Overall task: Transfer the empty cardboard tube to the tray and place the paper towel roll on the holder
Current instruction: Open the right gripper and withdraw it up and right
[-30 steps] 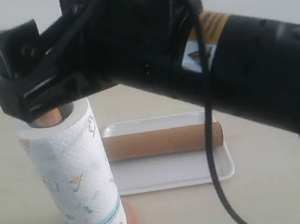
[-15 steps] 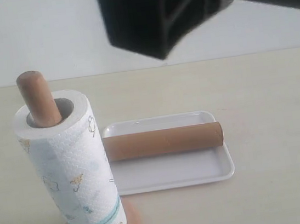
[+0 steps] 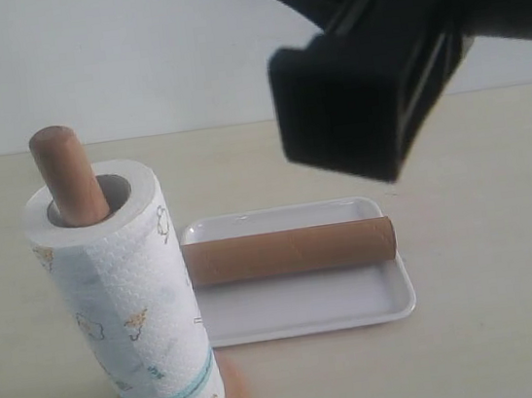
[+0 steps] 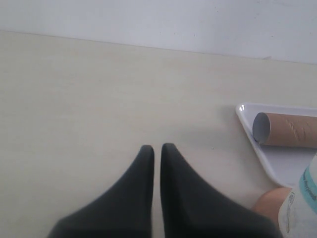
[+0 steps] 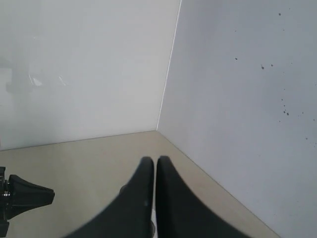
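The black fingers of the left gripper point(image 4: 152, 148) are pressed together with only a sliver between them. They grip nothing and sit above the beige tabletop point(image 4: 74, 99). Those of the right gripper point(image 5: 150, 159) are likewise pressed together and empty, facing a wall corner. The paper towel roll point(image 3: 128, 305) stands upright on the holder point(image 3: 64, 172), whose post pokes out of its core. Its cartoon prints and teal band are too small to read. The tray point(image 3: 301, 317) holds the empty cardboard tube point(image 3: 288, 252), which lies lengthwise across it.
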